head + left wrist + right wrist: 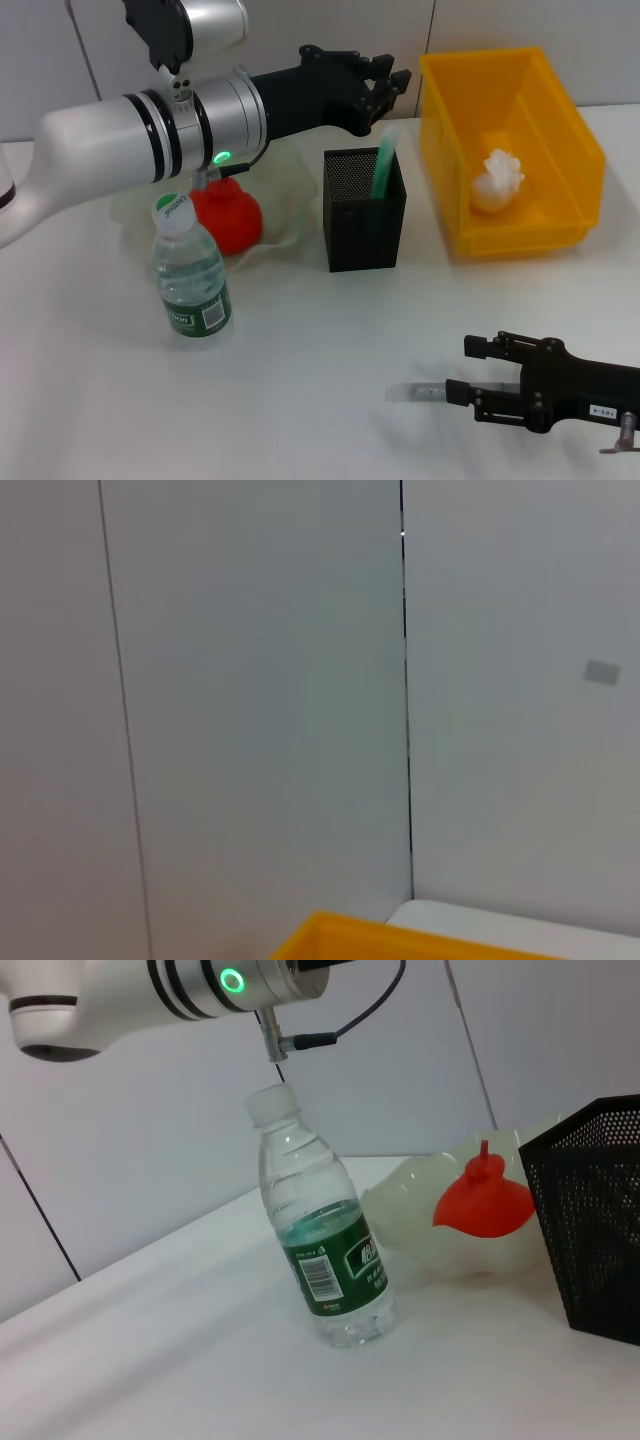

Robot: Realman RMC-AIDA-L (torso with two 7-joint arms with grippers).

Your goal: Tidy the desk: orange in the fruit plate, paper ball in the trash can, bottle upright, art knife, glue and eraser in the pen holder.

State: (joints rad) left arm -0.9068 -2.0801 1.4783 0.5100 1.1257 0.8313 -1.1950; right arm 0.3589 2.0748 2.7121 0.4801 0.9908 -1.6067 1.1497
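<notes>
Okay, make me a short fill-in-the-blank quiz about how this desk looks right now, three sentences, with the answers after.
1. The water bottle stands ____ on the table.
2. The paper ball lies inside the ____ bin.
3. The black mesh pen holder has a ____ item sticking out of it.

Missing words: upright; yellow; green

Upright bottle (322, 1250) beside fruit plate (420, 1222)
</notes>
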